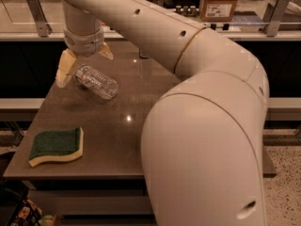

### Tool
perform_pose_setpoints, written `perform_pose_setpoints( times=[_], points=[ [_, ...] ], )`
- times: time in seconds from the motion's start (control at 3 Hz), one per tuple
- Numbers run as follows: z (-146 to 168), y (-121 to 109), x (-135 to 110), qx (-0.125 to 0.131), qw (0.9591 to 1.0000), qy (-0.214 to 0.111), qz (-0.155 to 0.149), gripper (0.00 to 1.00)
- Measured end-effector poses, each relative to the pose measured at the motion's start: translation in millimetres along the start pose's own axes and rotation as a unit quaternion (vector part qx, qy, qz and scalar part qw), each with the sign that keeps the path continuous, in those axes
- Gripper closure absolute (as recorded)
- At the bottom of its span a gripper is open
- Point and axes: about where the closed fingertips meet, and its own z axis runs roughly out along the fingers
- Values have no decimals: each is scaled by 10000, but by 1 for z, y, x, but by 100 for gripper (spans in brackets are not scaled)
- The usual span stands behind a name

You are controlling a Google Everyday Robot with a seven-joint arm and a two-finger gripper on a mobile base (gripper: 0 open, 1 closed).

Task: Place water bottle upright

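The water bottle point(98, 82), clear and ribbed, lies on its side on the brown table point(122, 126), near the far left. Its long axis runs from upper left to lower right. My gripper point(84, 68) hangs from the arm right over the bottle's upper-left end. It is open, with one cream finger point(63, 69) left of the bottle and the other point(106, 51) behind it. The fingers stand on either side of that end without closing on it. The bottle's cap and label are hard to make out.
A green and yellow sponge point(56, 145) lies near the table's front left corner. My large white arm point(207, 126) covers the right half of the table. A cardboard box point(220, 1) stands on the counter behind.
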Motion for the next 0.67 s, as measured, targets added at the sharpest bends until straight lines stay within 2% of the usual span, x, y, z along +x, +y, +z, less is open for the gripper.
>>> perform_pose_setpoints(
  times=[0.33,0.67],
  points=[
    [8,-5,-6,78,9998,-28,176,0],
    [15,-12,-6,271,9991,72,322,0]
  ],
)
